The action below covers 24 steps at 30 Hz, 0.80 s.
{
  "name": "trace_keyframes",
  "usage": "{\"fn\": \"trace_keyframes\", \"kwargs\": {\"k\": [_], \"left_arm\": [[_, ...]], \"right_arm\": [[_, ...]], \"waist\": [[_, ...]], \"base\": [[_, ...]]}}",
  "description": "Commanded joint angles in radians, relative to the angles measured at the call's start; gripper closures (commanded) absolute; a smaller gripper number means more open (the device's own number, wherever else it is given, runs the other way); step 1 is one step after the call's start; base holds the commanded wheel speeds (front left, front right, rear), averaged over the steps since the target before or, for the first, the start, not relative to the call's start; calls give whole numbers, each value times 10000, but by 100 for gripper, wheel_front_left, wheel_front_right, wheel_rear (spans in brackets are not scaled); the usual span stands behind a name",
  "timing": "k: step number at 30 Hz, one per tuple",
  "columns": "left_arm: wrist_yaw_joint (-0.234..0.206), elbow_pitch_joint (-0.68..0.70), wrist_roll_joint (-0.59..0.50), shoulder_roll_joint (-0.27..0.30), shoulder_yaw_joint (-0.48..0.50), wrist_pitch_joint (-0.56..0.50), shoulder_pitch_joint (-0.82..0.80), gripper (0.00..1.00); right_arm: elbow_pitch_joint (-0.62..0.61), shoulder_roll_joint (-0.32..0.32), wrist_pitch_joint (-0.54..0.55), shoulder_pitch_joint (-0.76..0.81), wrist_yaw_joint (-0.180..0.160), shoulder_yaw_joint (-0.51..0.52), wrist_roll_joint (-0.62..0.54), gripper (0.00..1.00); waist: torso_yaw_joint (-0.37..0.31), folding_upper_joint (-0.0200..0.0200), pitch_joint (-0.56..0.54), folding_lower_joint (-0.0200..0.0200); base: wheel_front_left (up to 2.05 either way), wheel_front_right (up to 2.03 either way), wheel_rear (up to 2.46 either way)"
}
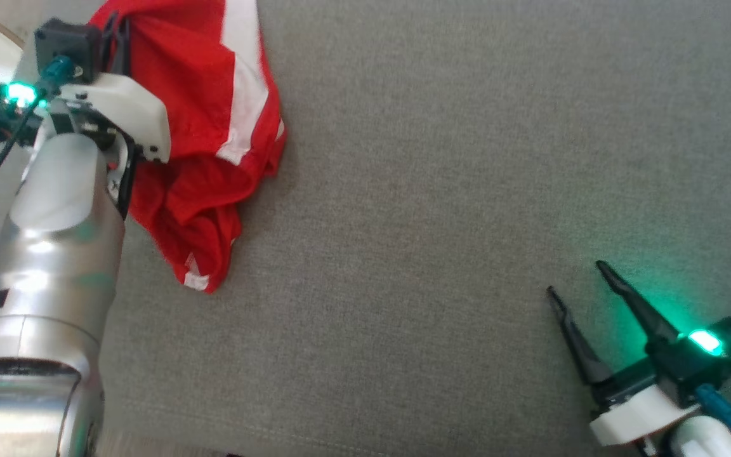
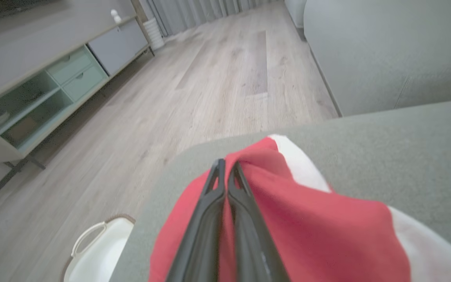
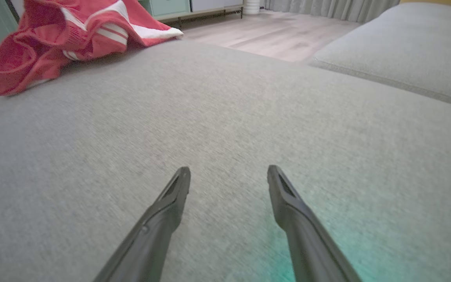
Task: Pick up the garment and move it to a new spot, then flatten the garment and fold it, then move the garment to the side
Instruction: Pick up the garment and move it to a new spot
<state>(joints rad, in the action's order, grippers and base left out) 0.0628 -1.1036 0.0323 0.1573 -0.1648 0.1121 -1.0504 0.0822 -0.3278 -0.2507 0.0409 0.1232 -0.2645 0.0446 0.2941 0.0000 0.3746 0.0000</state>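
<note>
One garment (image 1: 213, 127), red with white bands, is lying crumpled at the far left of the grey cushion (image 1: 435, 190), partly hiding behind the left arm (image 1: 54, 241), its top cut off. Two hands are showing: the left hand (image 2: 225, 166) is clenching its red fabric; the right hand (image 1: 575, 277) is hovering released, well apart.

Sofa seat (image 1: 454, 190) open right of garment (image 1: 213, 108); garment bunched at left edge.

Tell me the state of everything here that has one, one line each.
Red and white fabric garment: crumpled, not folded, resting on the grey sofa cushion.
Left claw: shut on the garment.
Right claw: open, empty, over bare cushion.
Pale green cabinet drawers: closed.
</note>
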Motion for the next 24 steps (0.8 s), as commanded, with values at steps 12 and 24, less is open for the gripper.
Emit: {"fn": "trace_keyframes", "kwargs": {"k": [12,24], "left_arm": [[522,662,-392,786,-812,1068,-1358,100],[675,2427,301,458,-2826,586,-1664,100]], "right_arm": [[375,1028,-111,-297,75,-735,267,0],[657,2101,-111,-85,75,-848,345,0]], "waist": [[-977,0,-2393,0],[-3356,0,-3828,0]], "base": [[0,0,0],[0,0,0]]}}
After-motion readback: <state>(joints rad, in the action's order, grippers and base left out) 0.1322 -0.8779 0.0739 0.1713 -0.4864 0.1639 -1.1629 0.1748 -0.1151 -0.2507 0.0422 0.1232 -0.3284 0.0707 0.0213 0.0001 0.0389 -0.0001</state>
